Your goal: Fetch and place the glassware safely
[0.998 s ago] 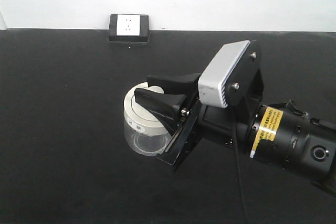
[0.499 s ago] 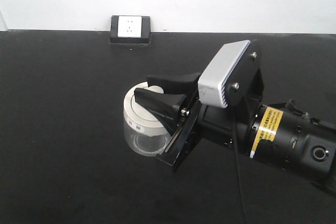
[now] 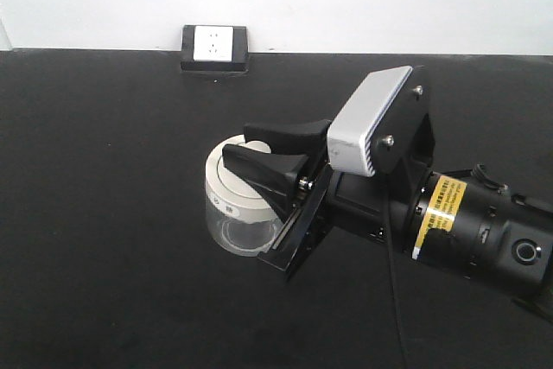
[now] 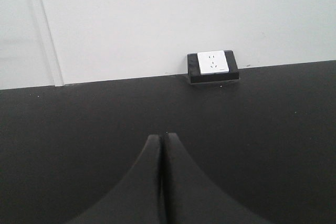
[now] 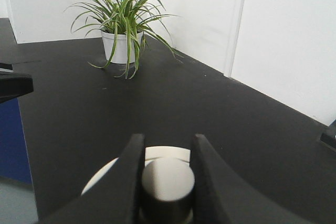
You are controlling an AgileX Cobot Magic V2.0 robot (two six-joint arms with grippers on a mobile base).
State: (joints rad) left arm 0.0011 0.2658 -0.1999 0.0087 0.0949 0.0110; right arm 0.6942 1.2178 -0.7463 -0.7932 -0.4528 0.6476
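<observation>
Here, right tool (image 3: 237,143): clamped on the lid knob (image 5: 168,181) of the glass jar (image 3: 232,229).
Left tool (image 4: 161,174): fingers together, empty, over the bench (image 4: 262,129).

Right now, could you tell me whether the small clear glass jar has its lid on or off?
On: the round cream-white lid sits level on the small clear glass jar, its knob gripped by the right end effector.

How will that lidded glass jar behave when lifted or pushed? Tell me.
Lifted by the knob alone, the lid stays on, bringing the clear jar along. Glass looks fragile; set down gently. Squat and wide, it probably slides rather than tips when pushed.
</observation>
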